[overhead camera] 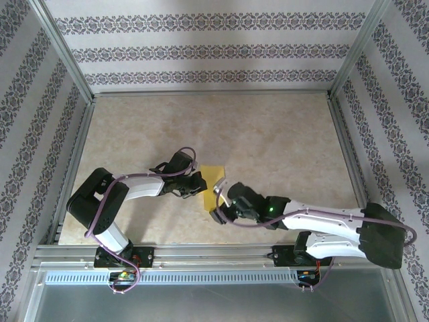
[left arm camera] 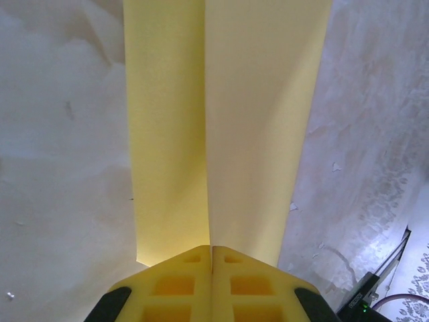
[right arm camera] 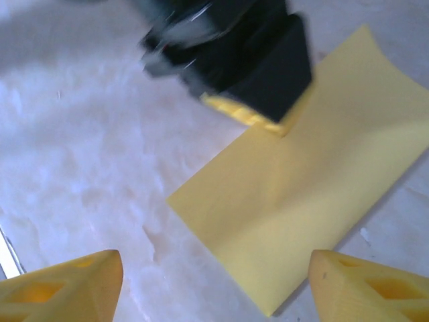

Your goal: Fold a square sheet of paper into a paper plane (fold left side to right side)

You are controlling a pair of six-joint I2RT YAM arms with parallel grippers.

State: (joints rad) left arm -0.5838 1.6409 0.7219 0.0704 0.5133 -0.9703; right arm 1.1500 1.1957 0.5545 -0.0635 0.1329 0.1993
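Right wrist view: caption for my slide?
Open right gripper above folded bright yellow paper sheet on pale marbled table; left gripper pinches its far edge.

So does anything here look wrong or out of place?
Nothing torn or spilled. The yellow paper, already folded, has one end bowing up slightly near where the left tool pinches it; otherwise it lies flat.

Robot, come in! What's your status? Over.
Left end effector shut on edge of folded yellow paper sheet. Right end effector open, close by. Nothing in the way.

Paper (overhead camera: 213,184) on table (overhead camera: 281,134), centre-front
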